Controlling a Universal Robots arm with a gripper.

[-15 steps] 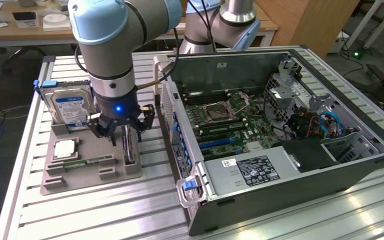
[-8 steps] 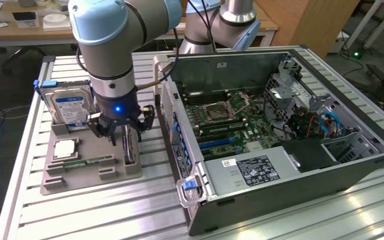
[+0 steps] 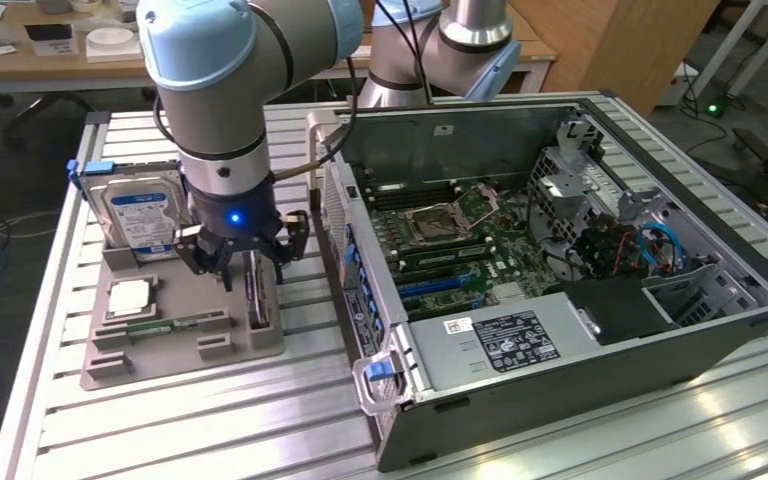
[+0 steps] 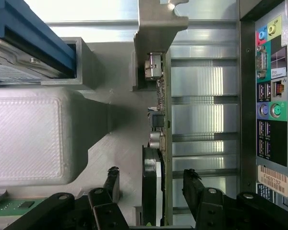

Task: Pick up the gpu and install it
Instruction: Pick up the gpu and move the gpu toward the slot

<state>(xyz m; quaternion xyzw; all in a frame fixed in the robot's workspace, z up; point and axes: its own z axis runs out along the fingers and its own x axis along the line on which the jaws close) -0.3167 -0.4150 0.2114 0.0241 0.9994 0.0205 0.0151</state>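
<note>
Slatted metal table (image 3: 197,432) carries grey parts holder (image 3: 157,352), open computer case (image 3: 624,385).

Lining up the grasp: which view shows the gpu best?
The wrist view: the gpu runs edge-on, close up, inside the open tool. The exterior view shows it standing on edge in the gray holder, partly behind the tool.

Rear panel of computer case (image 4: 271,139): small sticker (image 4: 278,67) seems to begin "Pro", rest illegible. Barcode sticker (image 4: 273,179) near the ports, characters unclear. Blue label (image 3: 141,222) on hard drive (image 3: 117,190) and power-supply label (image 3: 507,340): print too small.
</note>
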